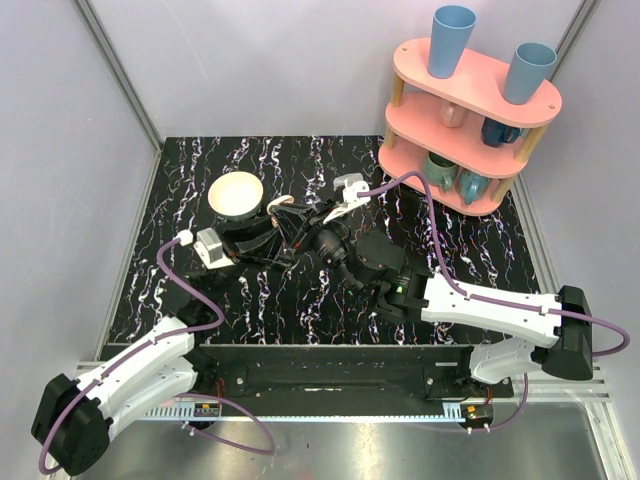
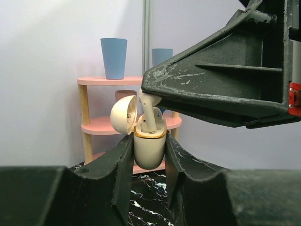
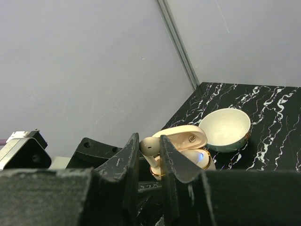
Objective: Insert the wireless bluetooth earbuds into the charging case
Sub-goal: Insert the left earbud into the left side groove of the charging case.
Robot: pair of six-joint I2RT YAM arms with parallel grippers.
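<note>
The charging case [image 2: 149, 151] is a small cream box with a gold rim. Its lid [image 2: 123, 115] is swung open to the left, and my left gripper [image 2: 149, 141] is shut on its body, holding it upright above the table. One cream earbud [image 3: 149, 146] is pinched between the fingers of my right gripper [image 3: 149, 142]. From the left wrist, this earbud [image 2: 150, 112] hangs stem-down with the stem inside the case's opening, and the right fingers [image 2: 211, 89] come in from the upper right. From above, both grippers meet at the case [image 1: 277, 207], beside the bowl.
A round cream bowl [image 1: 235, 195] sits on the black marbled table [image 1: 300, 310], just left of the grippers. A pink three-tier shelf [image 1: 470, 120] with blue cups and mugs stands at the back right. Grey walls close the left and back sides.
</note>
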